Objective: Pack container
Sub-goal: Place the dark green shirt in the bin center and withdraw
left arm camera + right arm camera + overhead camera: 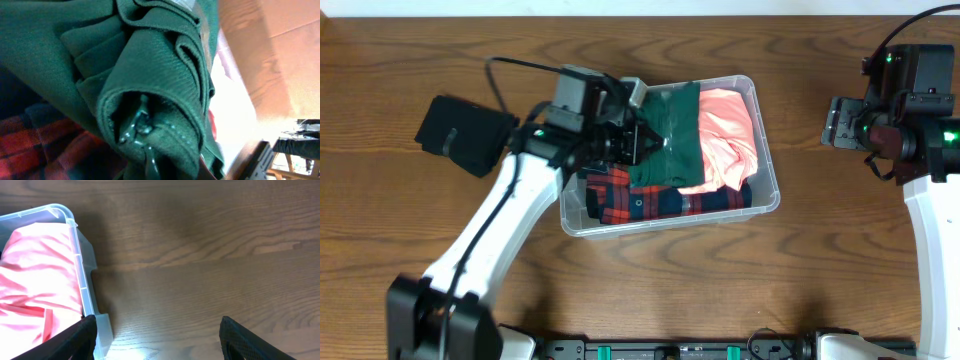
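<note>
Wooden table [400, 230] bore the container [670, 224] at its centre, already holding a pink garment [725, 135], a green garment [675, 140] and plaid cloth [620, 200]. A black bundle [455, 135] outside it probably remained unpacked. The left gripper [645, 140] sat at the green garment, and I could not tell its grip. The right gripper [157, 345] gaped, empty.

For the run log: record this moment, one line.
left tool: on folded green cloth, grip hidden | right tool: open, beside clear rectangular plastic bin

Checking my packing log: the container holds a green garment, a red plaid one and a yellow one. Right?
Not yellow: the overhead view shows a pink garment. The green garment and red plaid one do lie in the container.
</note>
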Motion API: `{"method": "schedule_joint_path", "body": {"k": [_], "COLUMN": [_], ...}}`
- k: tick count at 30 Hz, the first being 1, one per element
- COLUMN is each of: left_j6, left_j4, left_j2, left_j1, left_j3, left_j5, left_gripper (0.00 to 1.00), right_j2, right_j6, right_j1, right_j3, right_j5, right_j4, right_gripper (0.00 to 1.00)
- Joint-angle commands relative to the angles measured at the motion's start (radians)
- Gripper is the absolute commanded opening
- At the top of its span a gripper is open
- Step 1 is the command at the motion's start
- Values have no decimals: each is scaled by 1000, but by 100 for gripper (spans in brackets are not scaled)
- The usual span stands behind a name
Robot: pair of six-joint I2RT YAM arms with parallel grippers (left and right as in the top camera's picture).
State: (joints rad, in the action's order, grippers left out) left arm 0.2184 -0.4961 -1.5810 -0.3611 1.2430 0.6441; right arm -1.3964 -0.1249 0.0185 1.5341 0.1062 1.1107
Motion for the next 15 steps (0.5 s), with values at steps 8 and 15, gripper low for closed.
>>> {"method": "schedule_joint_path", "body": {"k": [8, 15], "left_j6": [162, 157], "left_j4": [-57, -100], "left_j2": [-153, -127], "left_j1": [-10, 14], "left_j3": [10, 12], "left_j5": [-31, -140], "left_gripper": [6, 69], "right_j2": [0, 0], "right_j6": [6, 6], "right_j1": [5, 5], "right_j3": [-1, -1], "right_j5": [10, 9], "right_j4": [4, 8], "right_gripper": [76, 76]}}
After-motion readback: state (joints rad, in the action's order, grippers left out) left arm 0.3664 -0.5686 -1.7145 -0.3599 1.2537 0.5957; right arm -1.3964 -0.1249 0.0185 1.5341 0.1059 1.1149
